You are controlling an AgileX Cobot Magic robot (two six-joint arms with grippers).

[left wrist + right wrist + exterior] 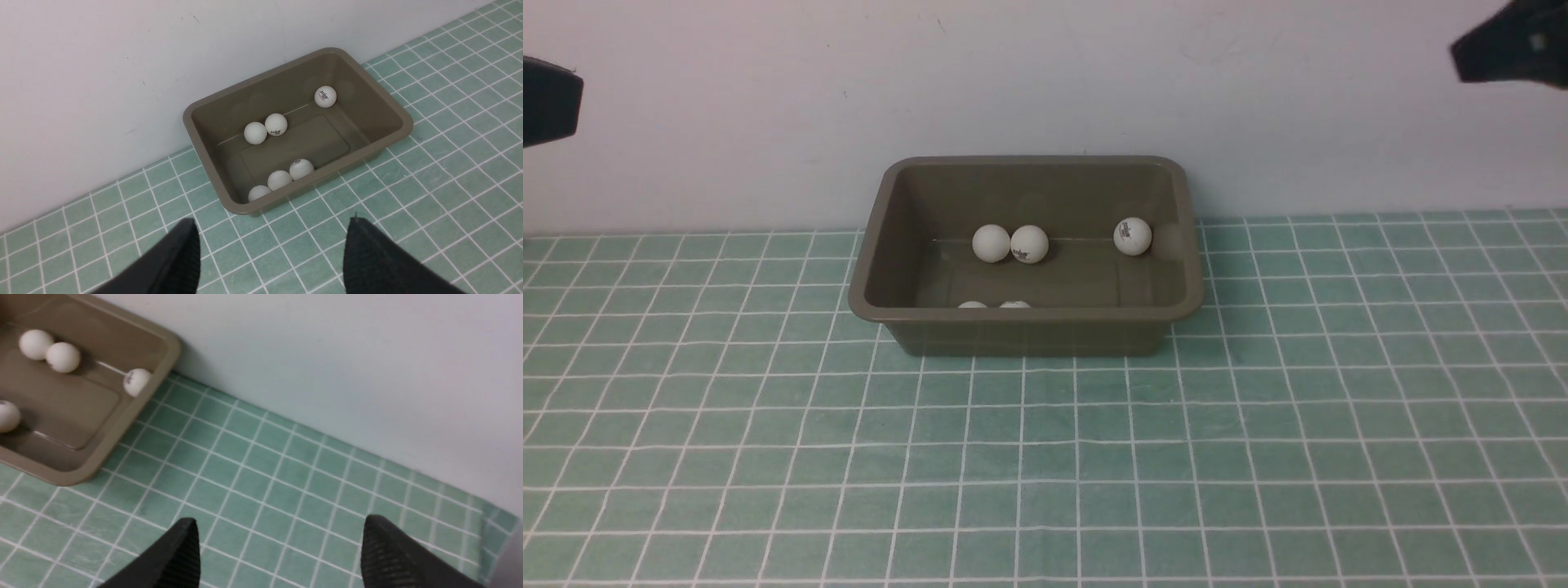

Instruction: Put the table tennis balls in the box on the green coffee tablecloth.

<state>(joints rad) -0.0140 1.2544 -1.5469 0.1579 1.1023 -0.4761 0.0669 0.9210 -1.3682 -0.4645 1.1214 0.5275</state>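
Observation:
The olive-brown box (1029, 317) stands on the green coffee tablecloth (1045, 457) against the back wall. Several white table tennis balls lie inside it: a touching pair (1009, 243) by the far wall, one (1132, 236) at the far right, and others (280, 179) along the near wall. My left gripper (271, 230) hangs open above the cloth in front of the box (367, 106), with nothing between its fingers (367, 257). My right gripper (280, 533) is open and empty too, above the cloth to the right of the box (73, 408).
A plain pale wall rises directly behind the box. The cloth's right edge (496, 522) shows in the right wrist view. In the front view only dark pieces of the arms show, at the far left (547, 102) and the top right (1511, 49).

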